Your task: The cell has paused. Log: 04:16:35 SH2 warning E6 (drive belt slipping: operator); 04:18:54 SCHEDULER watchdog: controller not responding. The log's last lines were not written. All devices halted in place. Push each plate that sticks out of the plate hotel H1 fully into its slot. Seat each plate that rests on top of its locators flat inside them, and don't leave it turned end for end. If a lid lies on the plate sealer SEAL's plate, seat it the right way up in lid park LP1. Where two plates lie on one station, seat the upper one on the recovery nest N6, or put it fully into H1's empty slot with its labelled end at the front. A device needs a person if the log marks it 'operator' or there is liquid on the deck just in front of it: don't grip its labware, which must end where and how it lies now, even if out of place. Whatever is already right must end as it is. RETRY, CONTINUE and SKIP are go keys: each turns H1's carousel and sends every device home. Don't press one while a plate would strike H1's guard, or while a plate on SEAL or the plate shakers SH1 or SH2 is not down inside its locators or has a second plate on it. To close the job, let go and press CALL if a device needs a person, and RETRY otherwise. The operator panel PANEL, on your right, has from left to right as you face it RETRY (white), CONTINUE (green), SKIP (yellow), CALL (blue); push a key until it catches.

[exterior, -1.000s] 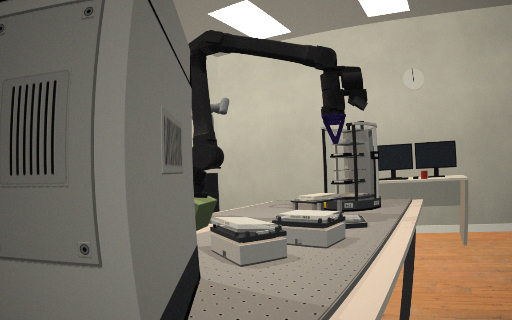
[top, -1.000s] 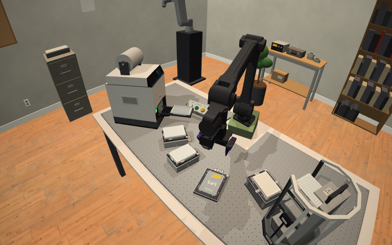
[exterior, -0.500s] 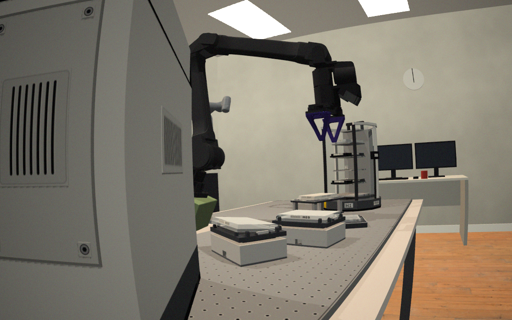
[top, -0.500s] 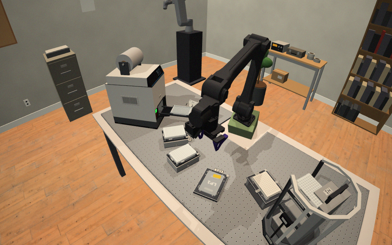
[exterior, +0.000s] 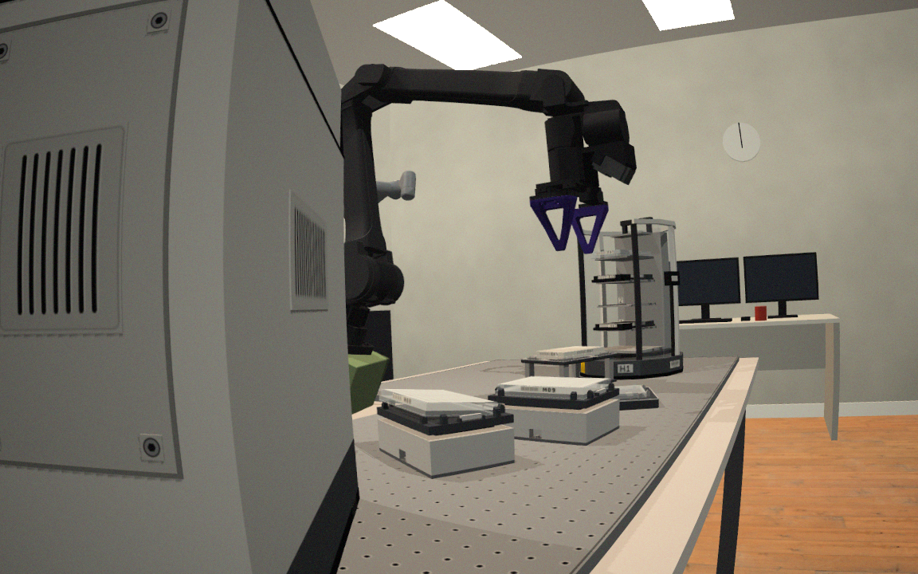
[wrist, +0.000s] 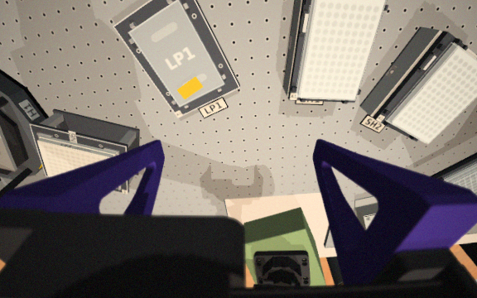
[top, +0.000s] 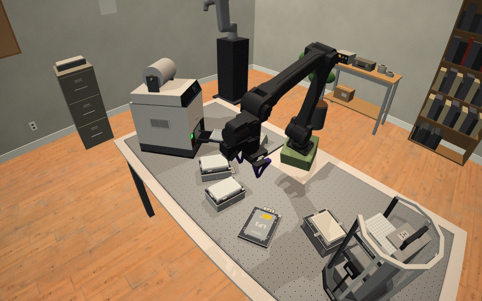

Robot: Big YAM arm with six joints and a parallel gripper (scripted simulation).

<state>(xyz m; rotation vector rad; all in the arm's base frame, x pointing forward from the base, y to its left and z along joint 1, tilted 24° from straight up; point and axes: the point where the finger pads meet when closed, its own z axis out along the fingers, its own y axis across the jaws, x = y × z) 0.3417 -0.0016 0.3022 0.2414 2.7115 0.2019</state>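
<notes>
Your gripper [top: 252, 163] hangs wide open and empty, high over the deck; turn toward the panel before descending, clear of SH2 [wrist: 429, 88].

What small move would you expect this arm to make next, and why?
Probably a swing toward the operator panel, mostly hidden behind the arm. The end effector hangs wide open and empty, high above the deck, so it looks free to press a key.
</notes>
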